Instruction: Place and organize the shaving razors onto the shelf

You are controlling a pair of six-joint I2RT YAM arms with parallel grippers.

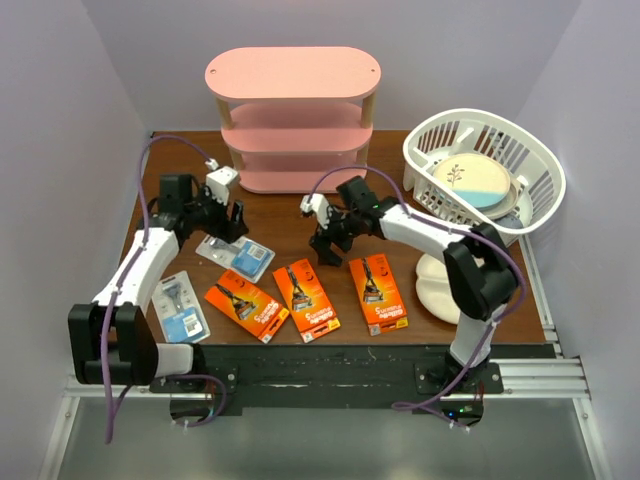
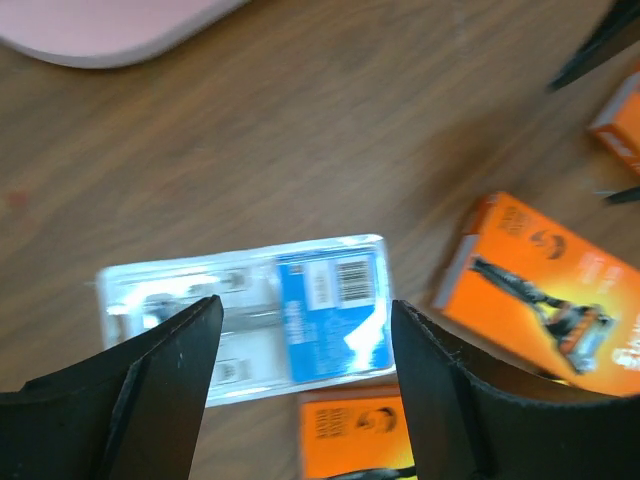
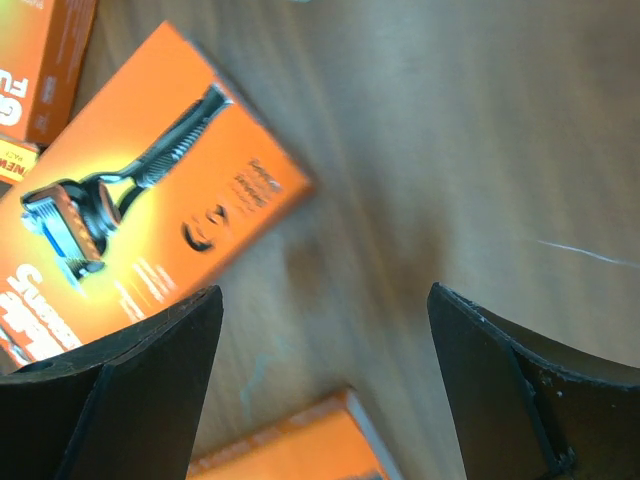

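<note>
Left fingers are spread apart and hold nothing. They hover over a white-and-blue blister card that lies flat on the tabletop, in front of the shelf and apart from it. Right fingers are also spread and empty, low over bare wood just beside an orange razor pack; contact cannot be told.

All five razor packs are on the tabletop, none on the shelf. The second blister card is at the front left by the left arm. Three orange packs sit in a row along the front: left, middle, right.

The pink three-tier shelf stands at back centre. A white slatted basket at back right holds a round plate. A white divided plate at front right is partly hidden by the right arm.
</note>
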